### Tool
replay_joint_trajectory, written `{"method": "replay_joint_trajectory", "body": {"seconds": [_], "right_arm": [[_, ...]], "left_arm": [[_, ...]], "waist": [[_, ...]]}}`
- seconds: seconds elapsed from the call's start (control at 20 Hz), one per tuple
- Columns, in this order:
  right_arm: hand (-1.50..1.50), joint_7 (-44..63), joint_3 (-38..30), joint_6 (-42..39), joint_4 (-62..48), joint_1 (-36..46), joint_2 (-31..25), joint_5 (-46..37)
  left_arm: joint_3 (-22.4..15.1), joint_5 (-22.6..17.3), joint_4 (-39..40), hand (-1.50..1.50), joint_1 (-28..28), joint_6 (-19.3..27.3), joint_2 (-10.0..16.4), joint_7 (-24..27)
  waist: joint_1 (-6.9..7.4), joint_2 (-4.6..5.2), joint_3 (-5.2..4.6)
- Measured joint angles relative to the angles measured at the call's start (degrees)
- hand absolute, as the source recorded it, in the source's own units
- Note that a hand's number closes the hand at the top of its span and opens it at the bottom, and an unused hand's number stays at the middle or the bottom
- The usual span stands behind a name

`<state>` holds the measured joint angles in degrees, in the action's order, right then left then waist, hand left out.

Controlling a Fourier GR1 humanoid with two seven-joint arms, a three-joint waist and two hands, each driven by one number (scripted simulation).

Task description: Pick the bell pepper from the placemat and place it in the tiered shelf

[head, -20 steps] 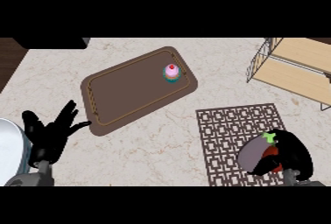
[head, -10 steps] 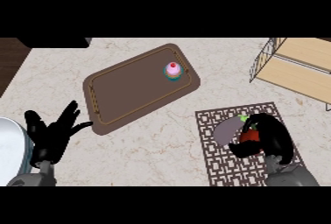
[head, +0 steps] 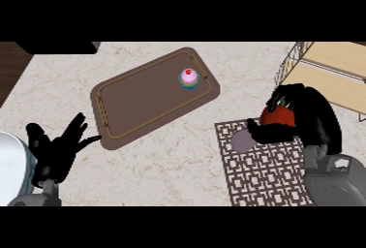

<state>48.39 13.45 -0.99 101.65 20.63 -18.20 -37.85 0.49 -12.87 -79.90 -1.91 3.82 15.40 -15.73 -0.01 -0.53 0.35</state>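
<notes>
Bell pepper (head: pixel 277 116), red with a green stem showing at its top, seen in the grasp of the right hand (head: pixel 312 116), whose black fingers and thumb are curled round it and hide much of its body; the visible skin is smooth, glossy and unmarked. Compared with one second ago, when hand and pepper lay over the near right part of the placemat (head: pixel 265 169), the pair has travelled up the view and now sits at the mat's far edge, close beside the tiered shelf (head: pixel 325 77) but not yet over its boards. A grey oval patch on the mat just left of the hand is an eggplant lying there. Judged from the pair's travel, the pick is done and the carry is under way; placing remains. Farther out, a brown tray (head: pixel 143 111) bears a cupcake (head: pixel 188 78) near its far corner. The left hand (head: pixel 57 147) rests open, fingers spread, at the lower left.
</notes>
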Motion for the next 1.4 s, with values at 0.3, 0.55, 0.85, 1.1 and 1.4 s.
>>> {"method": "replay_joint_trajectory", "body": {"seconds": [0.3,0.55,0.85,1.1,1.4], "right_arm": [[1.50,9.66,-5.58,-6.26,10.75,8.34,-3.82,-1.29],[1.50,11.58,-13.09,-10.87,13.37,15.23,-8.43,2.35],[1.50,10.81,-21.49,-13.70,5.96,24.20,-14.18,6.41],[1.50,8.69,-25.98,-14.73,-2.72,29.81,-18.23,7.35],[1.50,1.85,-29.84,-15.84,-15.93,34.23,-23.86,8.10]], "left_arm": [[0.25,0.61,-0.16,0.00,0.30,0.23,-0.15,-0.34],[0.96,0.19,0.79,0.00,0.14,-1.08,-0.18,0.53],[0.89,0.67,0.26,0.00,-0.54,-1.06,-0.31,-1.03],[0.83,1.54,0.59,0.00,-0.43,-1.00,-1.07,0.10],[1.20,1.59,0.45,0.00,-0.50,-1.42,-1.48,0.05]], "waist": [[-0.31,-0.07,-0.05],[-0.22,-0.01,-0.07],[0.16,0.17,-0.12],[0.51,0.24,-0.06],[0.72,0.36,-0.05]]}}
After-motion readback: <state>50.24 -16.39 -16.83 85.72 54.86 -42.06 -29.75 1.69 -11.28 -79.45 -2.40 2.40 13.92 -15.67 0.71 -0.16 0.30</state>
